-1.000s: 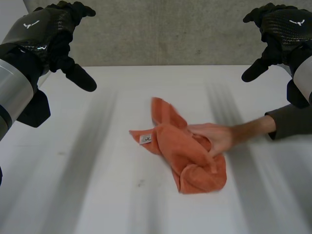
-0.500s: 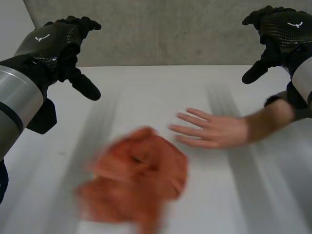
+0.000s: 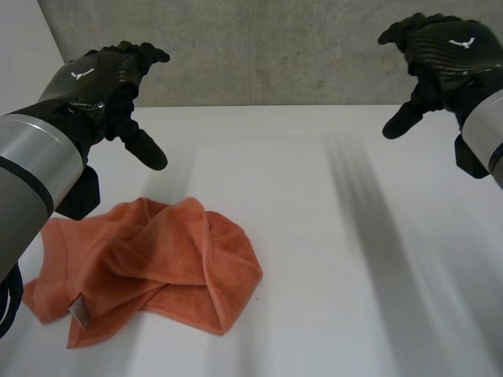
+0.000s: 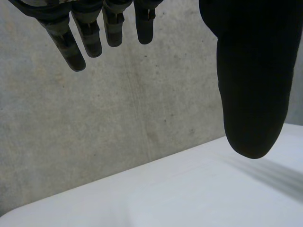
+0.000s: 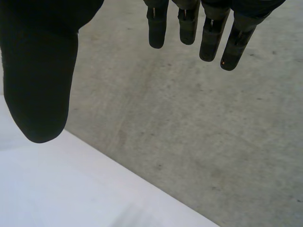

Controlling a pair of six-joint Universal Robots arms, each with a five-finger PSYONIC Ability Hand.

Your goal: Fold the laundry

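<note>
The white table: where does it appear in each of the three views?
Head view: the white table spreads under the orange towel.
Left wrist view: it lies beyond the thumb of the left robot hand.
Right wrist view: it lies beyond the thumb of the right robot hand.
Shared landmark: the grey concrete wall along its far edge.

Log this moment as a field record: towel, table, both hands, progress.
towel: orange, crumpled in a heap, with a tag showing at its near edge
place: on the white table, toward the robot's left side
left hand: open, raised above the table, not touching the towel
right hand: open, raised, far from the towel
backdrop: grey wall
progress: no fold made yet
</note>
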